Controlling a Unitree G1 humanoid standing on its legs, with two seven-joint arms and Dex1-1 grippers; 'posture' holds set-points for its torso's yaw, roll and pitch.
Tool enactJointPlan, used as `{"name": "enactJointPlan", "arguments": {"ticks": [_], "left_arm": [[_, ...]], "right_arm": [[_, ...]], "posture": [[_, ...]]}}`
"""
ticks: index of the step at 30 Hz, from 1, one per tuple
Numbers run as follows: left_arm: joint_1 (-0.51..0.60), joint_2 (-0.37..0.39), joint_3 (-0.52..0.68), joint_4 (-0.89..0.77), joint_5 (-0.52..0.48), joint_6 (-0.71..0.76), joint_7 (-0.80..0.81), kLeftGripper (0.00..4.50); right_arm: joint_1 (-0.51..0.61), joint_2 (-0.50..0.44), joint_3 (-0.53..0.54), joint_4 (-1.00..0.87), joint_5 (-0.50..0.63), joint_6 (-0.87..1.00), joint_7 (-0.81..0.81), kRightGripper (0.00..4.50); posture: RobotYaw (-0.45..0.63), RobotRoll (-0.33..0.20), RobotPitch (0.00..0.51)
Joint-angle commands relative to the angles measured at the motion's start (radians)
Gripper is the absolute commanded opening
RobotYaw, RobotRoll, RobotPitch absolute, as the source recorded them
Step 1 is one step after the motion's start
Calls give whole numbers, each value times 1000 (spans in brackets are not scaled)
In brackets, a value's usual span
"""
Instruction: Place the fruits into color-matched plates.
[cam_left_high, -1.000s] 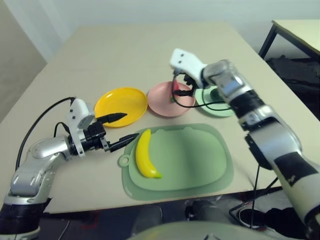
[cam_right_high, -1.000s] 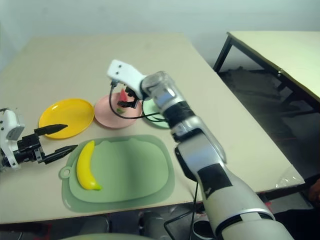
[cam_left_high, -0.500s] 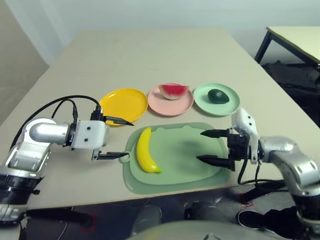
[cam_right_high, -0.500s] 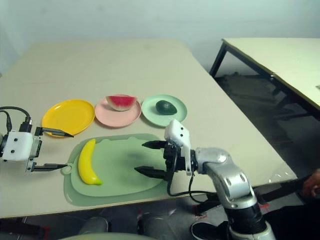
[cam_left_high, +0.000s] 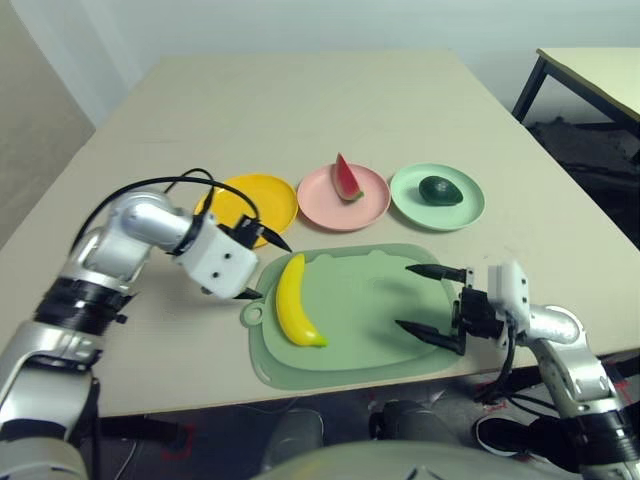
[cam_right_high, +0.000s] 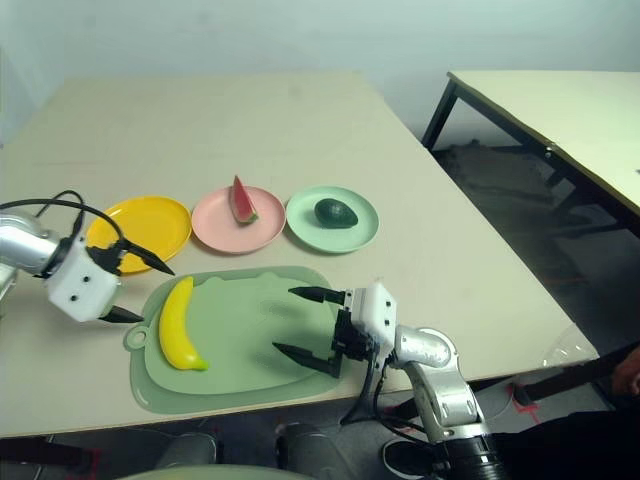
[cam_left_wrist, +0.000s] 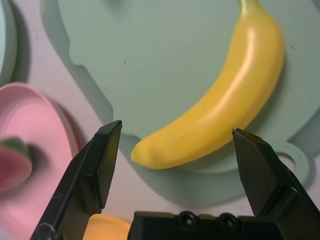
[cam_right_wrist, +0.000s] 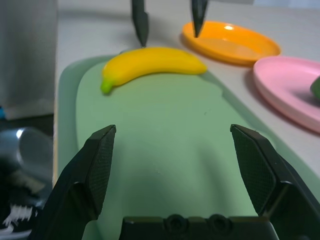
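The watermelon wedge (cam_left_high: 345, 178) occupies the pink plate (cam_left_high: 322, 206) and the avocado (cam_left_high: 440, 190) the mint green plate (cam_left_high: 468, 208), matched by colour. The banana (cam_left_high: 295, 303) remains on the cutting mat (cam_left_high: 370, 320). The left gripper (cam_left_high: 262, 268), released, has advanced toward it; the right gripper (cam_left_high: 432, 305), released, has withdrawn from the plates. The yellow plate (cam_left_high: 272, 195) awaits.

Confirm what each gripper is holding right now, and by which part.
Nothing is held. Left gripper is open just short of the banana end without touching; right gripper is open, empty, over the cutting mat.
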Motion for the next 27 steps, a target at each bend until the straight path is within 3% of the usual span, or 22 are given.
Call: {"name": "enactJointPlan", "arguments": {"ticks": [1, 12, 15, 22, 27], "left_arm": [[-32, -17, -48, 19, 28, -15, -21, 4500], [-112, -91, -179, 113, 70, -66, -85, 4500], [-123, -105, -193, 119, 62, -38, -84, 3915], [-125, -50, -167, 53, -50, 98, -85, 1649], [-101, 9, -53, -3, -169, 279, -84, 1615]], "right_arm": [[30, -35, 27, 30, 3, -72, 63, 4482], [66, -61, 45, 29, 22, -79, 51, 4482], [71, -60, 43, 23, 25, -70, 30, 4500], [74, -51, 31, -3, 37, -39, -29, 4500], [51, -18, -20, -53, 68, 37, -161, 4500]], "posture": [[61, 0, 25], [39, 0, 29], [32, 0, 29], [34, 0, 26], [60, 0, 22]]}}
